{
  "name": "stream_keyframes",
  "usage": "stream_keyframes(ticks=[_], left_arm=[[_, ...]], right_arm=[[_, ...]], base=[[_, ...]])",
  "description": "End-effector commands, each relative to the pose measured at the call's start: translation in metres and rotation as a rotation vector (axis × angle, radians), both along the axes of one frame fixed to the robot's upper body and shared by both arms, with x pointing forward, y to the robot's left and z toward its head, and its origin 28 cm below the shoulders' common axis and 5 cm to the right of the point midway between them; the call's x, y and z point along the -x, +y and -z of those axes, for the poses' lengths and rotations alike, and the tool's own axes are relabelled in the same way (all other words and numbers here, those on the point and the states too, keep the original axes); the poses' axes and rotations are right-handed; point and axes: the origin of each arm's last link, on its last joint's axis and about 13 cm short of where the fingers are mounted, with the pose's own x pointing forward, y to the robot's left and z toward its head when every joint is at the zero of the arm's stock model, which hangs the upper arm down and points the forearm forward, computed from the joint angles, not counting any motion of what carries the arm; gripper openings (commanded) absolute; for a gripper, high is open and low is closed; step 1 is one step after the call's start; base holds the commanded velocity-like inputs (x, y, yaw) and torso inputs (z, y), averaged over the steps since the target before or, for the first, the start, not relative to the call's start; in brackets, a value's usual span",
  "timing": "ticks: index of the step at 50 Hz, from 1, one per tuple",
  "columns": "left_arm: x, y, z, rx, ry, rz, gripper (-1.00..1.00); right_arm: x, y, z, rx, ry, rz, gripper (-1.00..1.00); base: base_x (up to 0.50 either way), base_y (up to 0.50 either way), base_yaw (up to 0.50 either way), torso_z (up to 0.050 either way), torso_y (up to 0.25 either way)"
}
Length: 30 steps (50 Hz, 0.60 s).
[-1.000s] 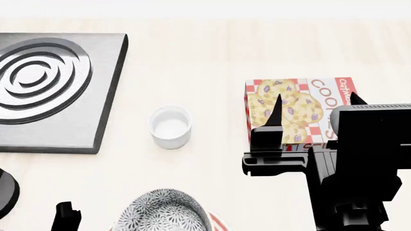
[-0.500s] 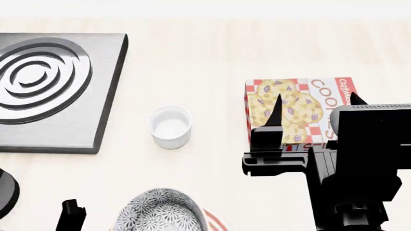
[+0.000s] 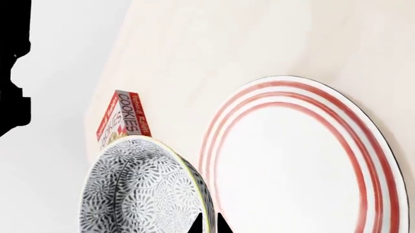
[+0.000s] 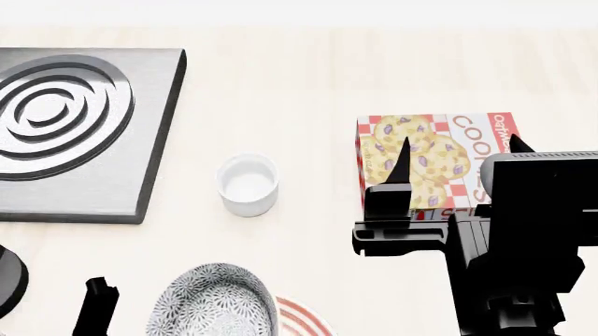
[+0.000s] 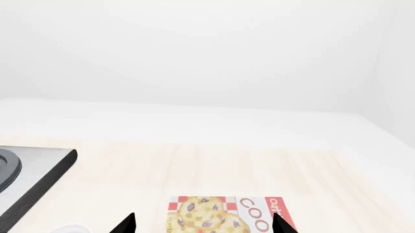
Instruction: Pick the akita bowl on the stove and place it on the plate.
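Observation:
The akita bowl (image 4: pixel 210 302) hangs low over the table's front edge, off the stove (image 4: pixel 75 126), whose ring burner is bare. In the left wrist view my left gripper (image 3: pixel 209 226) is shut on the bowl (image 3: pixel 139 189), one fingertip on each side of its rim. The red-ringed plate (image 3: pixel 298 160) lies right beside the bowl; only a sliver of the plate (image 4: pixel 304 318) shows in the head view. My right gripper (image 4: pixel 460 148) is open and holds nothing above the cookie box.
A small plain white cup (image 4: pixel 248 183) stands between stove and cookie box (image 4: pixel 430 157). The stove's black knob (image 4: pixel 8 276) sits at the left edge. My right arm's black body (image 4: pixel 523 238) fills the lower right. The right wrist view shows the stove corner (image 5: pixel 32 170).
The bowl in my left gripper has shifted left in the head view, baring more of the plate's red rim. The right arm has not moved.

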Motion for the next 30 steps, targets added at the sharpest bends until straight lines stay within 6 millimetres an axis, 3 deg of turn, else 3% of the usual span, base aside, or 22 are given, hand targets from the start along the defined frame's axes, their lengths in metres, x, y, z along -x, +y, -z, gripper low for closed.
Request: stream_keyframes(ticks=[1,30], left_arm=[[-0.0032,0.0002,0.0013,0.006,-0.017,-0.014,-1.00],[-0.0059,0.0006,0.0104,0.001,-0.006,-0.029,-1.00]], right_arm=[[-0.0012,-0.0010,-0.0009,-0.020,-0.011,0.005,1.00],[-0.0012,-0.0010,-0.0009,-0.020,-0.011,0.005,1.00]], base=[[0.00,0.00,0.00,0.000,0.000],[0.00,0.00,0.00,0.000,0.000]])
